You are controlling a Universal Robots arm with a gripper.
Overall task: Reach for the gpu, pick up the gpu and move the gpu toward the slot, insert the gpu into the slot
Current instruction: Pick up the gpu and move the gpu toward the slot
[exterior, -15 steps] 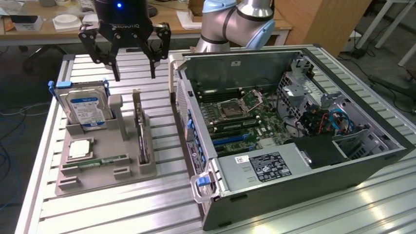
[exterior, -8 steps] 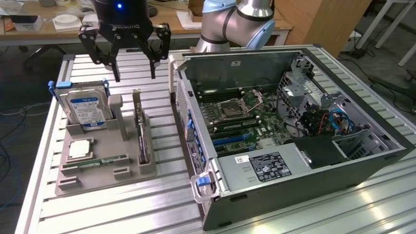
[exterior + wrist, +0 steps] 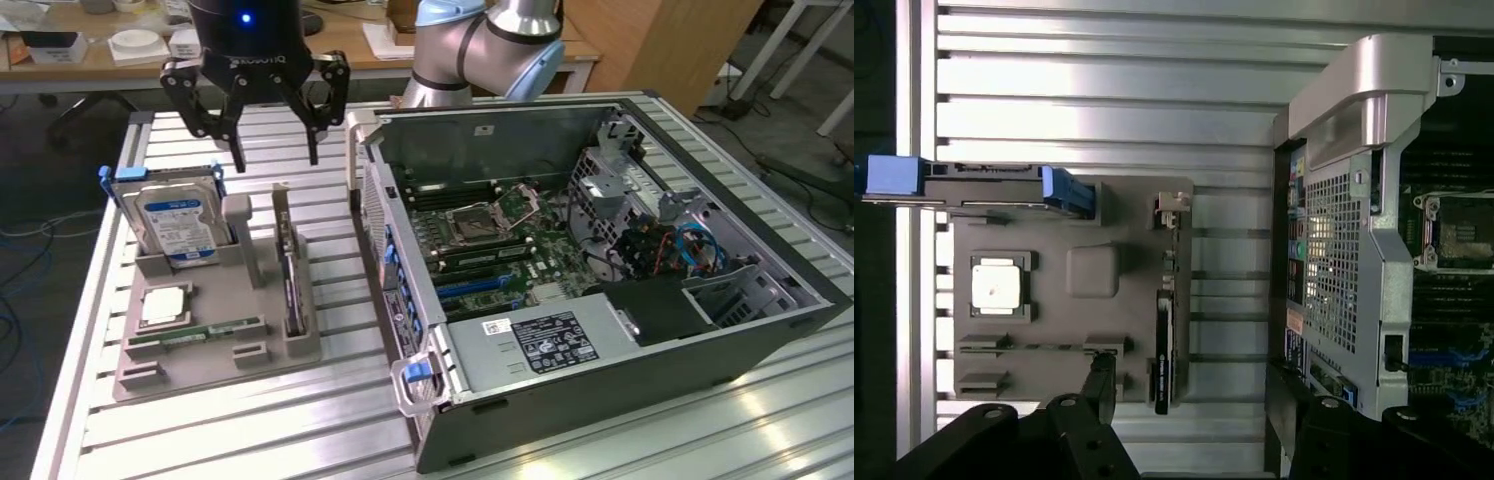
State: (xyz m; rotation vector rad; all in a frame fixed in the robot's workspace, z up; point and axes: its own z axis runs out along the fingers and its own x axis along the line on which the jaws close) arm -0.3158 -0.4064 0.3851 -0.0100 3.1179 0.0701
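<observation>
The gpu [image 3: 287, 272] is a thin dark card standing on edge in the right-hand groove of a grey holder [image 3: 254, 350]. From the wrist view the gpu [image 3: 1163, 345] appears as a narrow dark strip. My gripper [image 3: 276, 160] hangs open above the table, over the holder's right part and higher than the card, holding nothing. Its two dark fingers [image 3: 1100, 385] frame the card's near end in the wrist view. Blue expansion slots [image 3: 470, 285] lie on the motherboard inside the open computer case [image 3: 561, 340]; which slot is meant I cannot tell.
A blue-labelled hard drive [image 3: 178, 215] stands upright at the holder's exterior-view left. A processor chip [image 3: 163, 305] and a green memory stick [image 3: 214, 329] lie in the holder. The case's side wall [image 3: 380, 250] rises close beside the holder. A desk [image 3: 80, 60] stands behind.
</observation>
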